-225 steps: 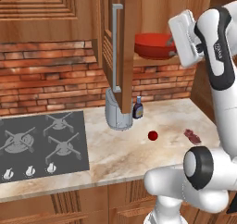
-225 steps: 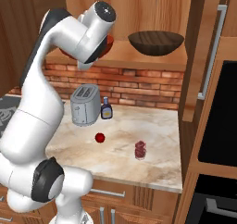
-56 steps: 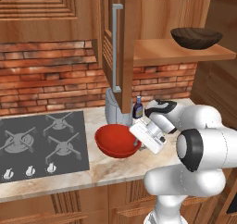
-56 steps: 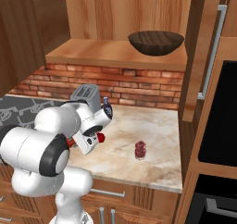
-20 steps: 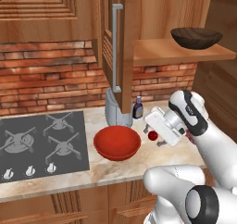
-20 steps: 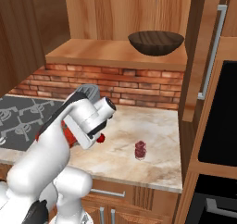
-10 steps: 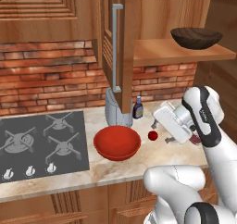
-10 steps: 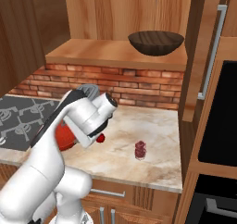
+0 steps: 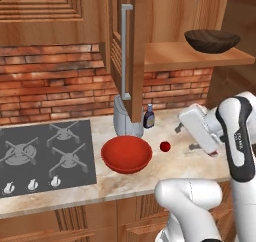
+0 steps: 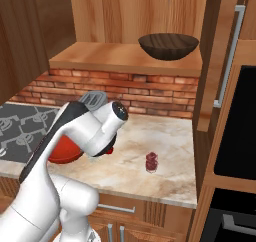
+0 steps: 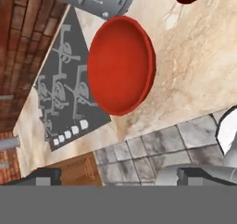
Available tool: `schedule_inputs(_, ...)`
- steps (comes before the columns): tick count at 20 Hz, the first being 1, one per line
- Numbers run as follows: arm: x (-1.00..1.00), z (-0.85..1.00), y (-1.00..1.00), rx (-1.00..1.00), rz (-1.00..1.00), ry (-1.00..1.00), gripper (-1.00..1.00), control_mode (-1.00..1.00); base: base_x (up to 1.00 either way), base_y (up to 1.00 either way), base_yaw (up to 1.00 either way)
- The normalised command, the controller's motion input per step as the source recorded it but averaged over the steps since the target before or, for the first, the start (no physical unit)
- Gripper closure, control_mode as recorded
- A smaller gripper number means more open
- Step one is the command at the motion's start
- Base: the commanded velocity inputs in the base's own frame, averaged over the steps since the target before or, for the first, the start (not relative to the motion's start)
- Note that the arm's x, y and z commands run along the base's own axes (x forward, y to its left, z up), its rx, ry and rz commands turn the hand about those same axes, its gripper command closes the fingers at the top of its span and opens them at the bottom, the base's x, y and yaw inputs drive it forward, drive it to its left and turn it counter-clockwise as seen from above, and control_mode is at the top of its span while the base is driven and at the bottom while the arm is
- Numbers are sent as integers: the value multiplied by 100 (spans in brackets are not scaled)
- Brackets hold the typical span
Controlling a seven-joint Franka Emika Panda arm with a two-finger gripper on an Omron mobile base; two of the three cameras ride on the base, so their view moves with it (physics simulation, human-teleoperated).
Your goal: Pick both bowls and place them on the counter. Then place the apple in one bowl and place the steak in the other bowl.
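Resting on the beige marble counter (image 9: 130,183), the glossy red bowl (image 9: 126,154) is placed; the dark wooden bowl (image 9: 212,40) remains shelved, while the gripper (image 9: 192,137) is held wide open and empty.

left base view: from behind-left, looking forward and down at the counter (image 9: 150,178).
right base view: from behind-right, facing the same counter and upper shelf (image 10: 115,56).
hand view: close, rolled, looking down.
shared: the red bowl (image 9: 126,154) appears in all three.

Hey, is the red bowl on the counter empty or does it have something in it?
Empty: the red bowl shows only bare inside; the apple lies beside it.
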Motion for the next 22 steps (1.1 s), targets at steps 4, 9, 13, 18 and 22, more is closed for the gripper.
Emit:
schedule_inputs(4,-20,47,-14,0,-24,-2,-100,-100,0,0,0)
schedule_inputs(9,-21,48,-18,0,-24,0,-100,-100,0,0,0)
schedule_inputs(13,-17,44,-21,0,-27,0,-100,-100,0,0,0)
schedule_inputs(18,-12,41,-27,0,-29,3,-100,-100,0,0,0)
schedule_inputs(22,-13,44,-29,0,-29,8,-100,-100,0,0,0)
